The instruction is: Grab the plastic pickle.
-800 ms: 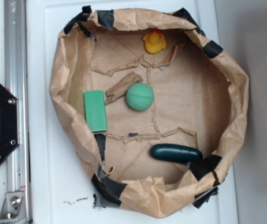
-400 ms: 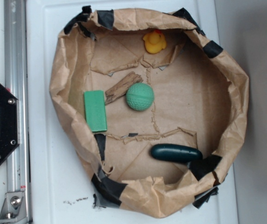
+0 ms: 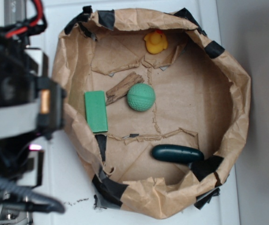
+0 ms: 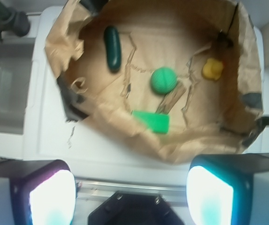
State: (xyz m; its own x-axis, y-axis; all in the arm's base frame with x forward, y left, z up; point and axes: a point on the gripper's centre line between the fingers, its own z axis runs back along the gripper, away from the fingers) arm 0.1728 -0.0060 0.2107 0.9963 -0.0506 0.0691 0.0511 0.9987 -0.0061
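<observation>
The plastic pickle (image 3: 178,153) lies flat on the floor of a crumpled brown paper basin (image 3: 240,89) patched w/ black tape, close to the wall at the lower right of the exterior view; its right end sits just beside a black tape patch (image 3: 208,167). In the wrist view the pickle (image 4: 112,48) shows at upper left, lengthwise up-down, nothing touching it.

Other items in the basin: a light green dimpled ball (image 3: 141,97) near the centre, touching or nearly touching a small piece of brown wood (image 3: 124,87) on its left; a flat green rectangular block (image 3: 96,111) just left of the wood, near the left wall; a yellow rubber duck (image 3: 156,41) at the top, well apart from the rest. The basin sits on a white surface (image 3: 68,187).

The robot arm (image 3: 17,98) fills the left edge of the exterior view, blurred, outside the basin – red cable at top. Gripper (image 4: 130,194): wrist view shows two fingers (image 4: 47,197) at the bottom corners, spread wide, nothing between them, positioned over the white surface short of the basin and well apart from the pickle.
</observation>
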